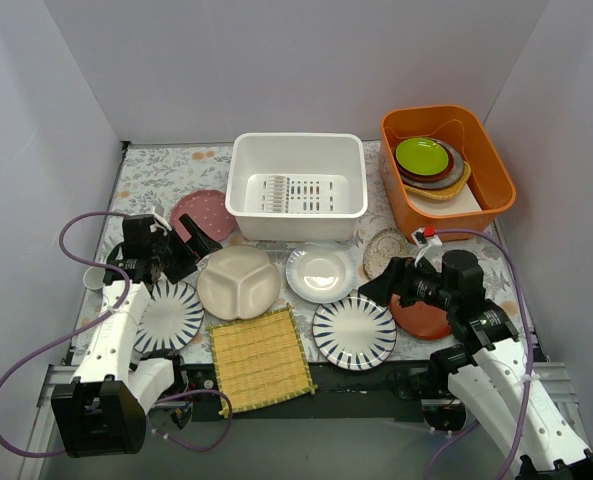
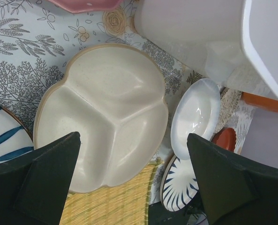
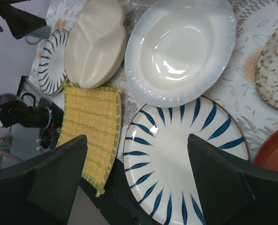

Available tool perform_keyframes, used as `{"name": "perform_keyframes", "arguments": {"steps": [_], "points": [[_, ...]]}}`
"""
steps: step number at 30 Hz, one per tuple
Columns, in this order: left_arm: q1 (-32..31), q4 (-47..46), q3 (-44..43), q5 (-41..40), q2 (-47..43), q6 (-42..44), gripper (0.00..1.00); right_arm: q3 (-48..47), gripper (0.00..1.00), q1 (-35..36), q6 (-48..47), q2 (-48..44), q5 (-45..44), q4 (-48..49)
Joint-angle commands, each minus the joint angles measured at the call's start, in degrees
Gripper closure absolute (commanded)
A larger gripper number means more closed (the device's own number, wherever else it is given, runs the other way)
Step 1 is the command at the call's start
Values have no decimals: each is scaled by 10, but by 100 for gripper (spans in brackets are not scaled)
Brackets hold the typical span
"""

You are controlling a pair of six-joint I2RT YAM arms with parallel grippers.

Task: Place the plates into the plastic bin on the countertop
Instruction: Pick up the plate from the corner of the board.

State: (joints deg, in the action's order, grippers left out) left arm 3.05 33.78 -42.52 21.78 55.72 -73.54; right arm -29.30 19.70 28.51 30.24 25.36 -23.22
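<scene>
Top view: the white bin [image 1: 298,140] sits upper middle on the countertop [image 1: 166,168], with an orange tub [image 1: 496,175] just beside it at upper right. Most of the plates on the countertop lie below the bin in frame, packed close, so there's not much free room between rims. The left gripper [image 2: 134,154] hangs wide open over the cream three-part plate [image 2: 101,108]. The right gripper [image 3: 136,159] is spread open too, over a blue-striped plate [image 3: 176,154]. The cream plate's lower rim looks like it overlaps the yellow mat [image 2: 115,201], hard to be sure. The red-brown plate [image 1: 416,322] is mostly hidden under the right arm, and the pink plate [image 1: 204,208] is partly behind the left gripper.
</scene>
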Motion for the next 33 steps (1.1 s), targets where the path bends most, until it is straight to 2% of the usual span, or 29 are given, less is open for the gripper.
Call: {"name": "perform_keyframes", "arguments": {"steps": [1, 3, 8, 13, 20, 29, 33], "points": [[3, -27, 9, 34, -9, -11, 2, 11, 6, 58, 42, 12, 17, 42], [2, -29, 10, 38, -7, -12, 2, 12, 6, 101, 55, 22, -11, 50], [3, -30, 13, 42, -7, -13, 2, 14, 6, 264, 110, 65, -118, 103], [3, -21, 14, 42, -8, -8, 2, -6, 9, 403, 139, 160, -190, 136], [3, -11, 9, 48, -6, 0, 2, -33, 12, 479, 170, 284, -198, 150], [2, -3, 16, 45, -14, 8, 2, -46, 23, 524, 218, 331, -172, 194], [2, -8, 17, 45, -11, 3, 2, -45, 23, 539, 236, 348, -154, 213]]}}
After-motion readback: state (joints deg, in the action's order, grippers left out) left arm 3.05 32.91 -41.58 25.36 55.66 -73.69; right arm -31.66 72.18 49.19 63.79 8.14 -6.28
